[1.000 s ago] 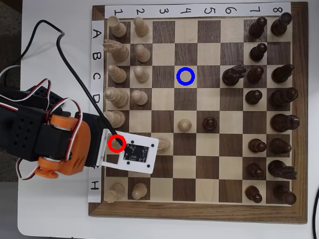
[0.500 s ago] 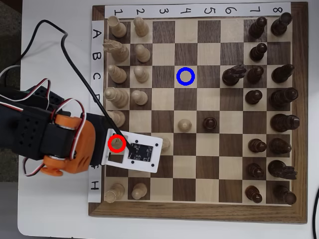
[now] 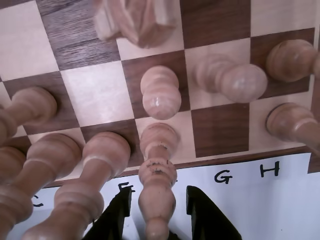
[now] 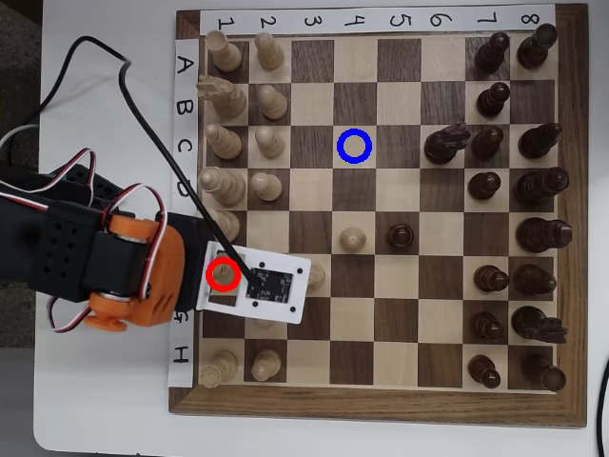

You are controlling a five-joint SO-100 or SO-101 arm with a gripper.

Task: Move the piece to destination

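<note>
Cream wood is filling the wrist view: the bishop is standing on its edge square just above the lettered paper strip, leaning toward six o'clock between the gripper fingers, which are sitting spread on either side, not visibly touching it. A pawn is standing at twelve o'clock from it. Overhead, the blue ring is lying toward one o'clock from the red ring, well apart.

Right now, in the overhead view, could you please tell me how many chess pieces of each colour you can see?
Cream pieces: 13
Dark pieces: 16
Total: 29
The arm may hide more cream ones.
</note>
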